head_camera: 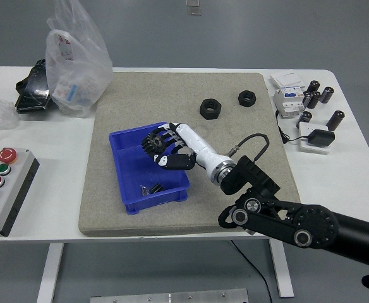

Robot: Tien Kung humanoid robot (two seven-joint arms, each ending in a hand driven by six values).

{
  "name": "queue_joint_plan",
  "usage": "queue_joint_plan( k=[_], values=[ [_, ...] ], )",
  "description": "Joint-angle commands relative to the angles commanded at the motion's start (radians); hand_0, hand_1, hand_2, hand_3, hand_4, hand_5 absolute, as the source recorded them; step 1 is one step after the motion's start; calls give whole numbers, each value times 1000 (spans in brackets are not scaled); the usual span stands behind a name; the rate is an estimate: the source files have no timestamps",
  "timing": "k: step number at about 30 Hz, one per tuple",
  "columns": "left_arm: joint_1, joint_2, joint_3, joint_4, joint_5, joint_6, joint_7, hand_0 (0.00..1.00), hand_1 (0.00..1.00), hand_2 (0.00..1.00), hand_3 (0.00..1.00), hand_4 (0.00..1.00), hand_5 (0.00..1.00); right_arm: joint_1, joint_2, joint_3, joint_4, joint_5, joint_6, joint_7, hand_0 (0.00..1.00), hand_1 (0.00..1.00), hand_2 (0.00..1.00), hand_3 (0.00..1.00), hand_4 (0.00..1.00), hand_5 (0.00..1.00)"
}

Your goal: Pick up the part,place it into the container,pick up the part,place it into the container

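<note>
Head view shows the right hand [169, 149] reaching in from the lower right over the blue container [148, 165], its fingers [166, 134] clenched around a black gear [152, 141]; the gear sits over the container's right half, inside the rim line, apparently held well above the floor rather than resting on it; a few small dark parts [150, 187] already lie near the container's front wall. Two black nuts [211, 108] remain on the grey mat [235, 136] behind the hand, well apart from the container; the left arm is out of sight. The step in hand looks like the placing; to do it well the hand should probably lower some way, keep the gear clear of the right wall, then spread the fingers evenly so the gear drops flat and does not roll onto the rim.
</note>
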Motion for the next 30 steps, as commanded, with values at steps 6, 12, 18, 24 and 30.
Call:
queue_joint_plan(
  k=[6, 12, 18, 24, 30],
  values=[
    [0, 0, 0, 0, 0, 0, 0, 627, 534, 540, 622, 720, 426, 0, 0, 3, -1, -5, -8, 9, 551, 671, 684, 698, 536, 135],
    [-1, 1, 0, 0, 2, -2, 1, 627, 535, 539, 621, 723, 430, 0, 0, 5, -2, -6, 0, 7, 551, 671, 687, 699, 562, 126],
    [0, 2, -3, 0, 6, -1, 3, 627, 535, 539, 621, 726, 434, -1, -1, 8, -5, -9, -2, 12, 554, 672, 699, 709, 585, 120],
    [0, 2, -5, 0, 7, -1, 4, 627, 535, 539, 621, 721, 433, -1, -1, 11, -9, -8, 5, 7, 568, 679, 750, 739, 623, 116],
    [0, 3, -5, 0, 8, -1, 3, 627, 535, 539, 621, 715, 434, -3, -2, 15, -11, -9, 14, -3, 578, 684, 766, 756, 666, 145]
  ],
)
